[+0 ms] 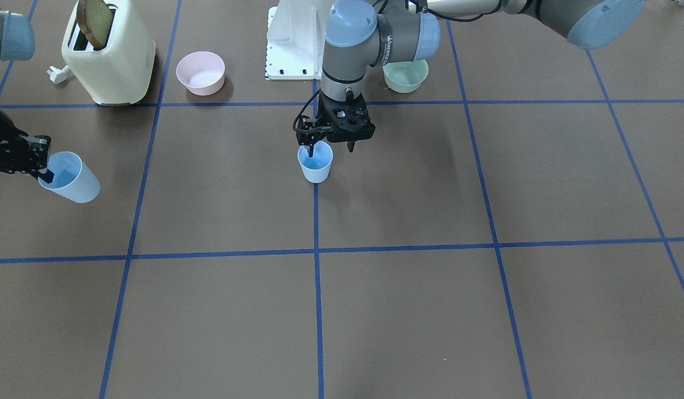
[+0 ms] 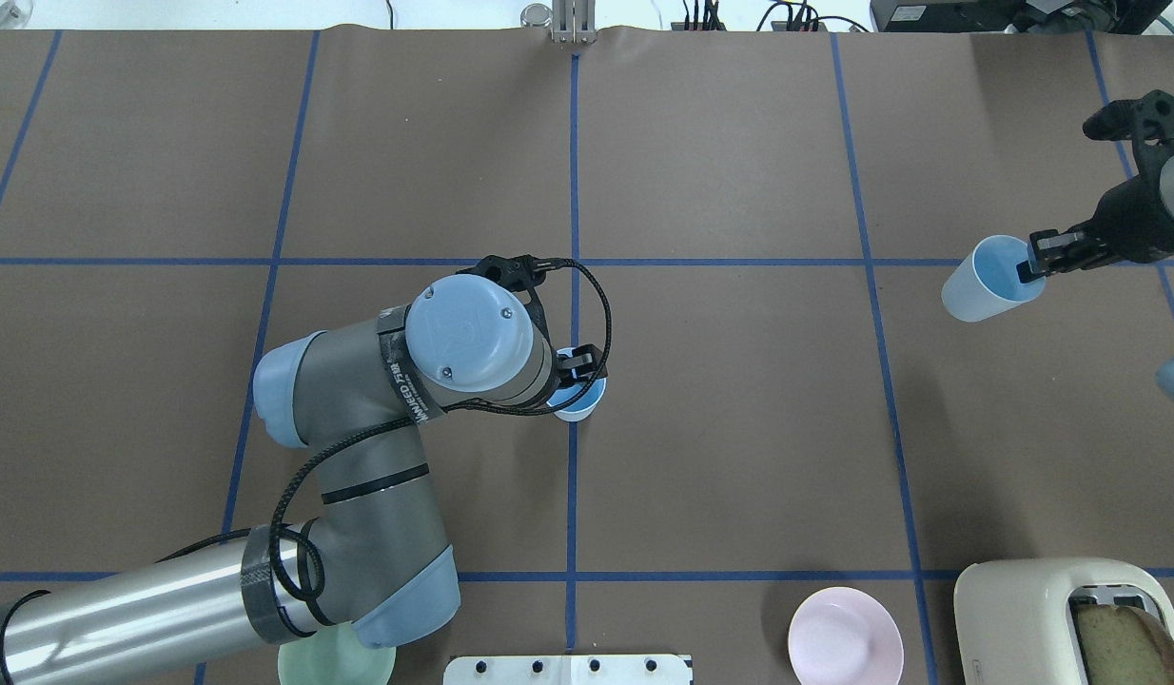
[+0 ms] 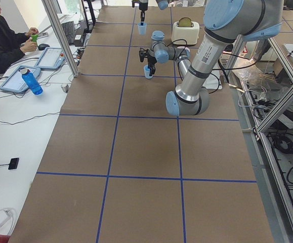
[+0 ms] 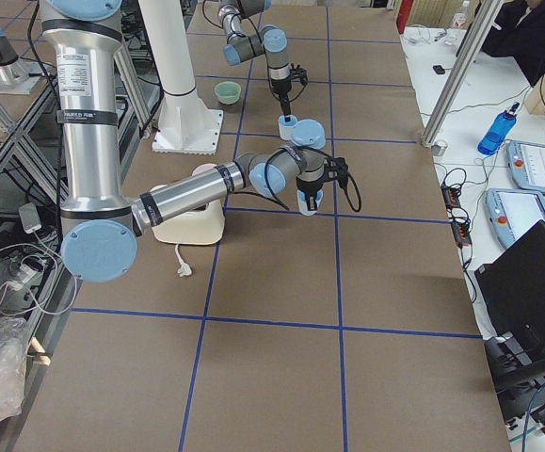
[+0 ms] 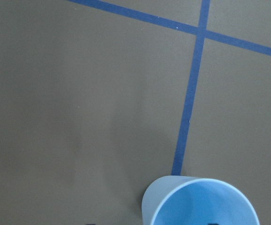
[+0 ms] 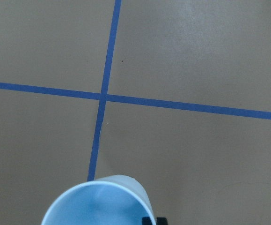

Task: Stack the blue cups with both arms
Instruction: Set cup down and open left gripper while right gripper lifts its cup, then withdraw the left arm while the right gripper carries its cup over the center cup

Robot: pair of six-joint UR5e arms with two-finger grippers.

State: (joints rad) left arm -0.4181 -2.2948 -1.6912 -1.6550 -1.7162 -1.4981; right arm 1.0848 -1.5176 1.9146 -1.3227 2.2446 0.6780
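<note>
The desk (image 2: 739, 428) carries both cups well apart, so the step in hand, as I judge it, is to leave one as a base and bring the other across to nest in it.

Take 12 o'clock as pointing away from the robot. The left arm (image 2: 359, 495) reaches to the desk's middle. The right arm (image 4: 187, 198) works far out toward 3 o'clock.

The middle cup (image 1: 315, 163) stands upright on a blue line (image 2: 573, 495), mouth up. The held cup (image 1: 70, 178) lies toward 2 to 3 o'clock of it. It looks lifted off the desk, and it hangs tilted.

The left pincer (image 1: 330, 149) is spread. One finger dips inside the middle cup and the other stands outside its wall, apart from it. The right pincer (image 2: 1027, 271) is pinching the held cup by its rim, one finger inside.

To do this well, the left pincer should let go of the cup and move away. That should leave the cup standing with its mouth clear. The right arm should carry its cup level toward 9 o'clock and stop directly above the open mouth. It should lower straight down, because a slanted entry would probably catch the rim. The left finger inside likely has to leave before the cups can seat fully.
</note>
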